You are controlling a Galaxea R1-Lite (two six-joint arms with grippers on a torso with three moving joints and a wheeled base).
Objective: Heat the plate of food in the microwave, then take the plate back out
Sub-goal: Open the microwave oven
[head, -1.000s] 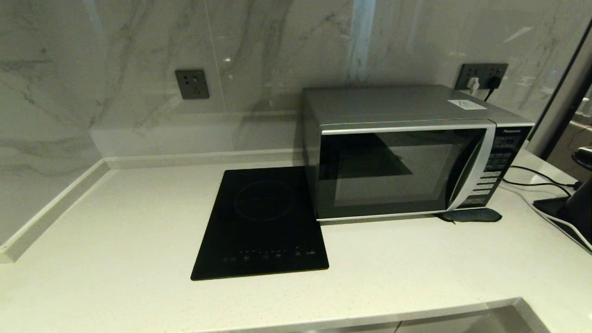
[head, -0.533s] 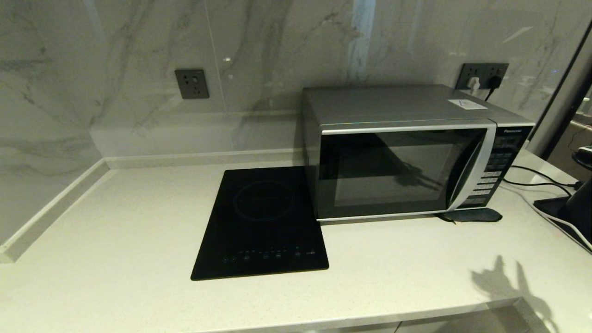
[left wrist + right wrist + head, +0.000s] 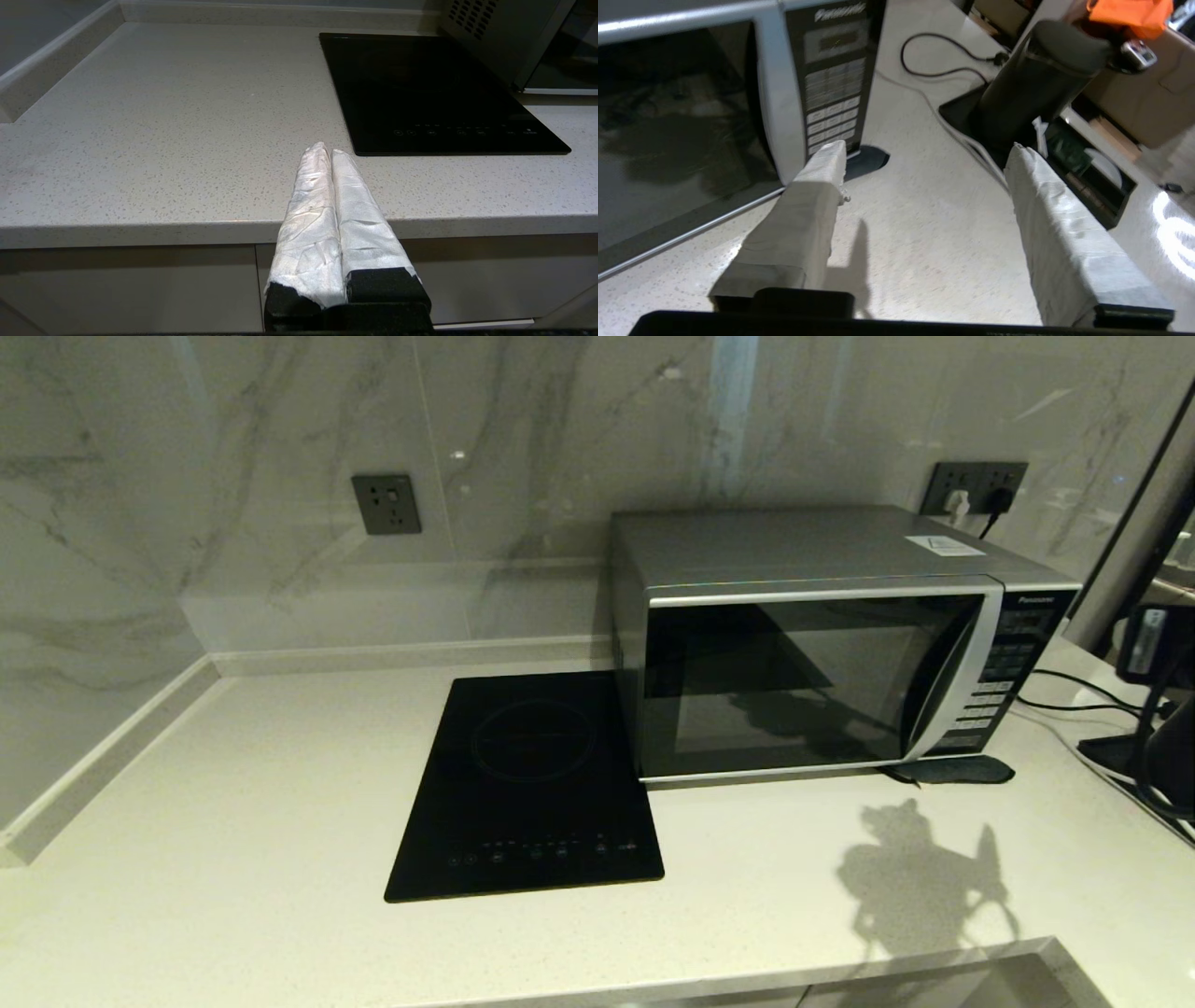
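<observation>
The silver microwave [image 3: 822,644] stands at the back right of the counter with its dark glass door closed. The plate of food is out of view. In the right wrist view my right gripper [image 3: 924,151] is open and empty above the counter, in front of the microwave's [image 3: 691,116] button panel [image 3: 833,88] and curved handle [image 3: 777,107]. Part of my right arm [image 3: 1153,644] shows at the head view's right edge. My left gripper [image 3: 327,149] is shut and empty, parked at the counter's front edge near the cooktop's front corner.
A flat black induction cooktop [image 3: 532,784] lies left of the microwave. Right of the microwave run black cables [image 3: 1083,695] and stands a dark cylindrical appliance [image 3: 1036,79] on a black base. A dark pad [image 3: 952,770] lies under the microwave's front right corner.
My right gripper has opened. The right arm has come into the head view at the right edge, and its shadow has slid across the counter towards the microwave.
</observation>
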